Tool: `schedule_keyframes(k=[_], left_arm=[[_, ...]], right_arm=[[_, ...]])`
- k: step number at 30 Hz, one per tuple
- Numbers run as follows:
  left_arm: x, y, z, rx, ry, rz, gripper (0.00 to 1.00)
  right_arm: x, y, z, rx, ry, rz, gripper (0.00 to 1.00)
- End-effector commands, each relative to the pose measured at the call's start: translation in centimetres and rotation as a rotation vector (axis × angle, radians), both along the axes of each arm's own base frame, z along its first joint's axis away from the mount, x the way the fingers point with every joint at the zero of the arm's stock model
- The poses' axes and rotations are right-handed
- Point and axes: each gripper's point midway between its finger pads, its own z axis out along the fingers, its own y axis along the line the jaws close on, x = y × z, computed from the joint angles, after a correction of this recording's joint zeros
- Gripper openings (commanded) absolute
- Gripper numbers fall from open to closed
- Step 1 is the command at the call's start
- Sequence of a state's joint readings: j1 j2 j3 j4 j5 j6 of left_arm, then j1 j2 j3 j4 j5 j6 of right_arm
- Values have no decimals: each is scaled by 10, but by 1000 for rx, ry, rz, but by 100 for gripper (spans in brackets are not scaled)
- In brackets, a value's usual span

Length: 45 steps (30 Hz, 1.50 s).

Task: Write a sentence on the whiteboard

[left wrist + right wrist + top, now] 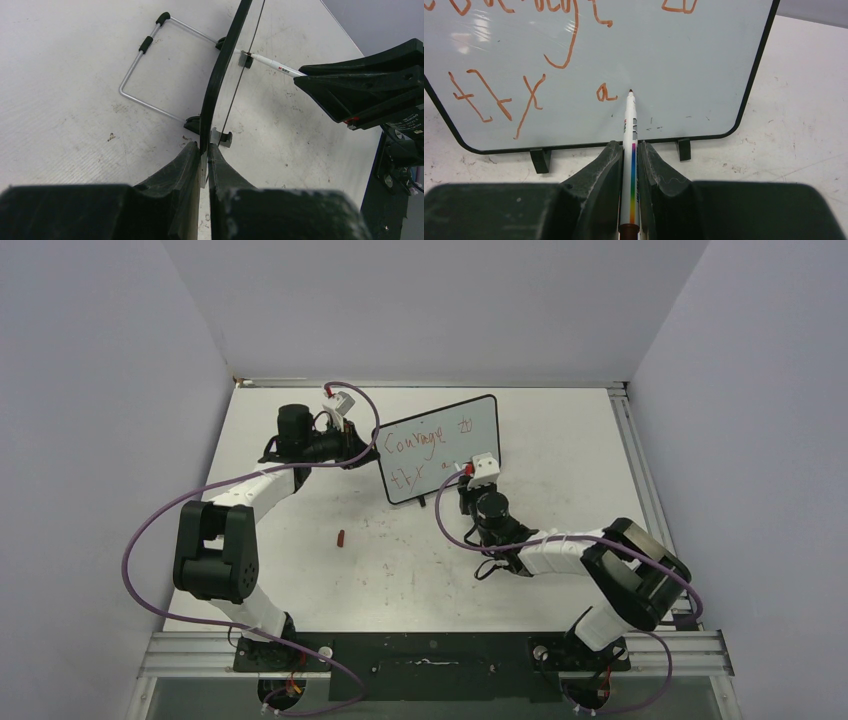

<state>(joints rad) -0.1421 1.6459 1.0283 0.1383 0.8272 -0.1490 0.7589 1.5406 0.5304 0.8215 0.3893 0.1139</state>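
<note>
red piece (341, 537): lies alone on the table (400, 580), nearest the bases, well apart from the board; probably the pen cap, too small to confirm.
right tool (629, 150): clenched on the marker (630, 125), barrel along the fingers, so the tip leads toward the board.
marker tip: at the board face, just right of the "a"; judged mid-word, "again" not yet finished.
whiteboard (684, 65): upright on two feet, mid-table, writing face toward the right arm.
sentence (418, 443): red, two lines: "courage to", then "try a".
left tool (206, 150): clamped on the board's left edge; judged a brace against the push of the pen.
wire stand (129, 76): folded out behind the board, resting on the table.
left wrist only: stand, edge grip, and the pen meeting the face side-on.
right wrist only: letter shapes and tip position.
top only: cap, and both arms' layout.
</note>
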Motion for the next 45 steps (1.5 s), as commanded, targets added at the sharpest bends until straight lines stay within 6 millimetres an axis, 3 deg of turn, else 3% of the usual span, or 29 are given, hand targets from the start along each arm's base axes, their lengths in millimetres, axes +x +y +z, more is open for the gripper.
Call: schedule_keyframes(k=[1, 13, 24, 34, 45], left_arm=[[2, -3, 29, -23, -65, -25, 0], [2, -3, 31, -24, -68, -26, 0], [2, -3, 31, -25, -70, -27, 0], [1, -3, 31, -24, -68, -27, 0], [2, -3, 31, -24, -68, -26, 0]], right_arm=[[14, 3, 23, 42, -65, -21, 5], [17, 10, 35, 46, -93, 2, 5], [1, 14, 4, 5, -30, 32, 5], [0, 7, -7, -10, -8, -6, 5], [8, 2, 10, -7, -45, -41, 5]])
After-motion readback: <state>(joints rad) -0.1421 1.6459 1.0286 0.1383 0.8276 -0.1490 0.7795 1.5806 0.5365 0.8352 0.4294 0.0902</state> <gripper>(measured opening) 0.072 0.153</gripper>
